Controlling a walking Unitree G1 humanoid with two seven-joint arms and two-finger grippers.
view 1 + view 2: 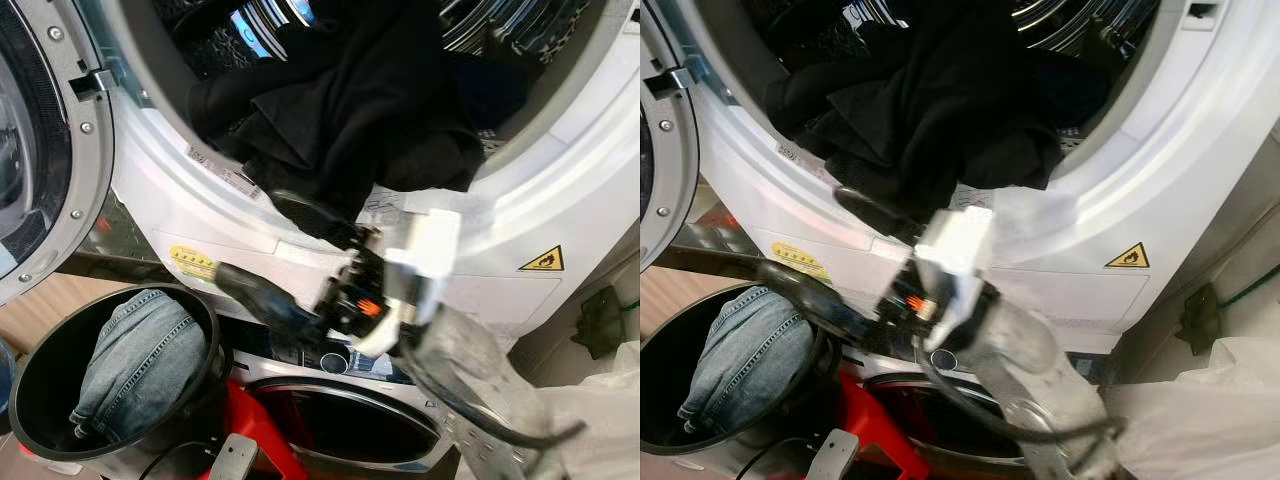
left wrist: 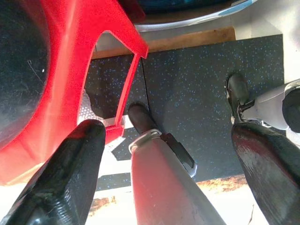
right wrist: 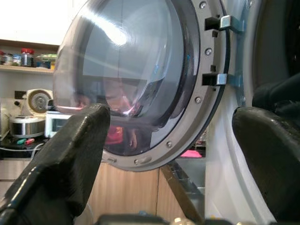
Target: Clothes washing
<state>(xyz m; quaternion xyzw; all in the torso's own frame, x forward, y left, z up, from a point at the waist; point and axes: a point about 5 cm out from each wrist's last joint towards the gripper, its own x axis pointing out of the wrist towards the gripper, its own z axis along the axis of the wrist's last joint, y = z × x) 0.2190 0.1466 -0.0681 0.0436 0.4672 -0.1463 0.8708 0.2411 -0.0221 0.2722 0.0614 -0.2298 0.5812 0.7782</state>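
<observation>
Right gripper (image 1: 285, 255) sits centre frame in the eye views, just below the drum opening, fingers spread wide with nothing between them. Upper finger (image 1: 310, 215) lies at or just under the hanging edge of the black clothes (image 1: 340, 100); contact cannot be confirmed. Lower finger (image 1: 255, 290) points left and slightly up, above the bucket (image 1: 30, 380).

Step in hand, as judged: loading the washer (image 1: 520, 210). Black clothes are heaped in the drum mouth, upper centre, and spill over the white door ring. Jeans (image 1: 135, 355) are bunched in the bucket at lower left, so at least one item is left to load.

Next move likely calls for either pushing the overhanging black cloth deeper into the drum or reaching down-left for the jeans. Loose folds on the rim could snag the door (image 3: 140, 79) when it closes.

Materials: black cloth is soft, matte, limp, deeply folded. Jeans are faded blue denim, stiffer, with visible stitched seams. Bucket is round, black, smooth-walled plastic. Door is a domed glass porthole in a grey riveted ring, swung open at upper left. Drum interior is shiny ribbed metal.

Left gripper (image 2: 164, 159) hangs idle, fingers apart, over dark speckled floor (image 2: 197, 93) beside a red stool (image 2: 89, 51)
</observation>
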